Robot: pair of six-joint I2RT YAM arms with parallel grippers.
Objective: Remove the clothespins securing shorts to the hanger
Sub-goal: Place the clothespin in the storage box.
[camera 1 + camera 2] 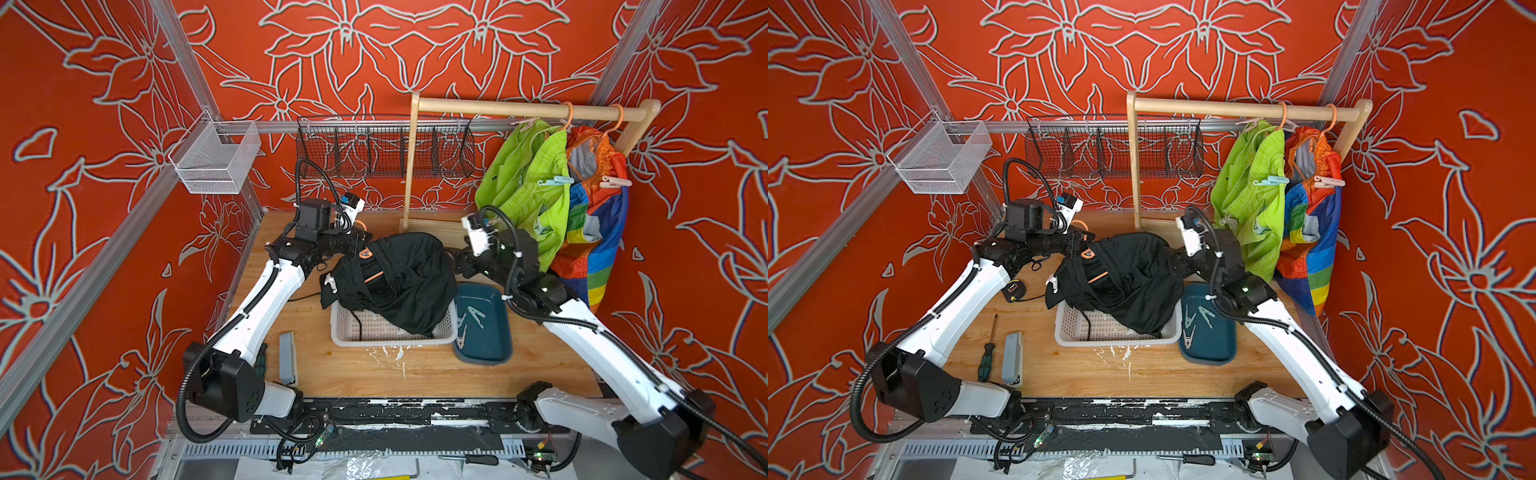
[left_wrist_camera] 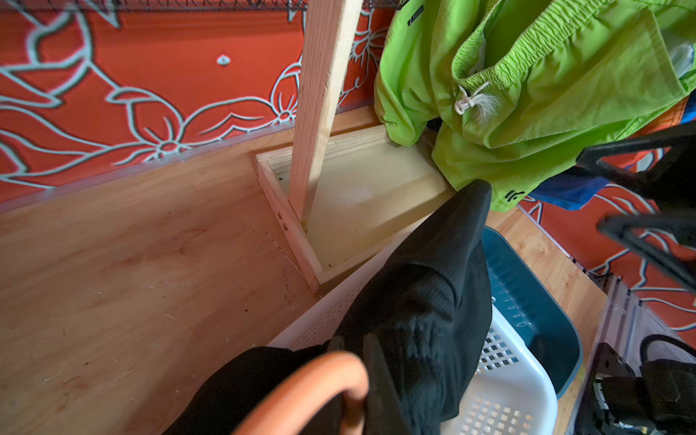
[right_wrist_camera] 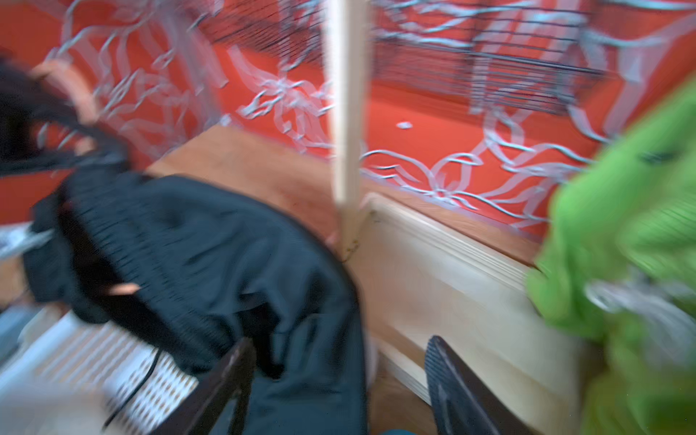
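Left wrist view: the hook of an orange hanger is seen clamped in the closed jaws of the left gripper, with black shorts draped from it over the rim of a white basket. In both top views the black shorts are shown bunched between the two arms and hanging partly into the basket, which is set on a wooden table. The right gripper is pictured through heavy motion blur with its jaws held apart at the far edge of the black shorts; dark fabric is seen across the gap, but nothing is gripped. Several loose clothespins are laid in a dark teal tray just beside the basket. Two more pairs are hung from a wooden rail at the back right: green shorts, pinned by a mint clothespin, and rainbow shorts, pinned by a pink clothespin. A small pale piece is seen at the near left edge of the black shorts; whether it is a clothespin cannot be told.
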